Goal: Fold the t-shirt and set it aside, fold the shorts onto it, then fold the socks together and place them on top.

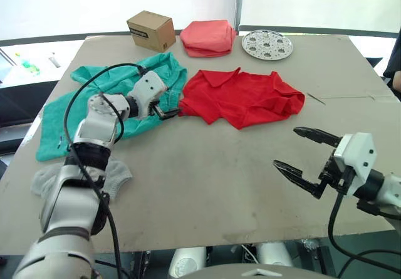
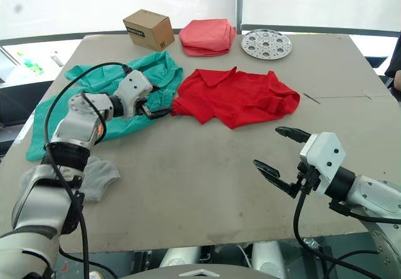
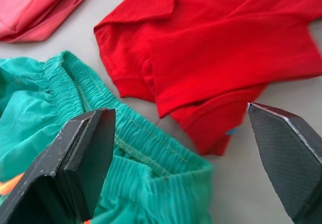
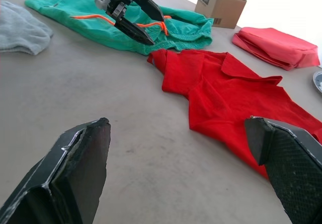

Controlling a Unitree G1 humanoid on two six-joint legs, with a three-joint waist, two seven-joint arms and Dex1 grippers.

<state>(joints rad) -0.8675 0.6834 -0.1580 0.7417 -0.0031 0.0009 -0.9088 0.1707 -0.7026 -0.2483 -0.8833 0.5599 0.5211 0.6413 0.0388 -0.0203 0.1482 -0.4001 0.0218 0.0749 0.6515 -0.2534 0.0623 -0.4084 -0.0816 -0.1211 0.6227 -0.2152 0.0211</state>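
Observation:
The red t-shirt (image 1: 244, 96) lies crumpled, partly doubled over, in the middle of the table's far half. The teal shorts (image 1: 166, 72) are spread out to its left, with an orange drawstring (image 4: 100, 16) showing. My left gripper (image 1: 166, 111) is open and low over the shorts' waistband, its tips right at the shirt's left edge (image 3: 131, 78), holding nothing. The grey socks (image 1: 120, 173) lie near the front left, partly under my left arm. My right gripper (image 1: 301, 155) hovers open and empty at the front right, a short way in front of the shirt.
At the back of the table (image 1: 207, 191) stand a cardboard box (image 1: 151, 31), a folded salmon-pink cloth bundle (image 1: 208, 37) and a round perforated metal plate (image 1: 267, 44). Bare tabletop stretches across the front middle between my arms.

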